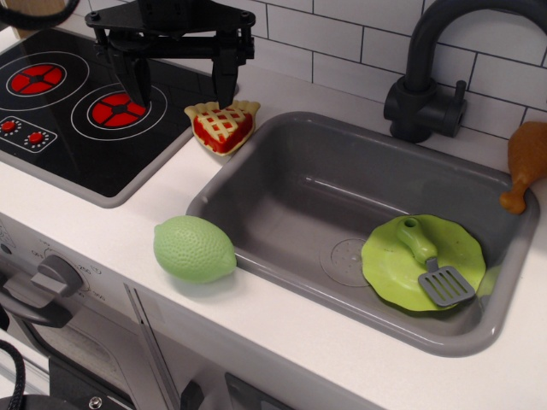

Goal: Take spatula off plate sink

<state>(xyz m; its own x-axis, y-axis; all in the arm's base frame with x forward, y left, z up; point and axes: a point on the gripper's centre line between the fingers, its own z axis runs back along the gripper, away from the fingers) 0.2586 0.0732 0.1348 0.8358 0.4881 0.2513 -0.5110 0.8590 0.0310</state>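
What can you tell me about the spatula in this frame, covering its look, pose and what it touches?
The spatula is a small toy of what looks like plastic, with a chunky green handle and a grey slotted square blade. It lies flat on the plate, which sits in the right part of the sink. The handle points up and left toward the back of the basin; the blade points toward the front right and reaches past the plate's rim. Nothing else touches it: the gripper hangs open far off, above the stove.

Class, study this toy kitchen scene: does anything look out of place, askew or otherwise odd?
The plate sits tilted in the sink, propped against its right wall rather than lying flat. The spatula lies across it, blade overhanging the plate's lower edge. Nothing looks spilled or damaged.
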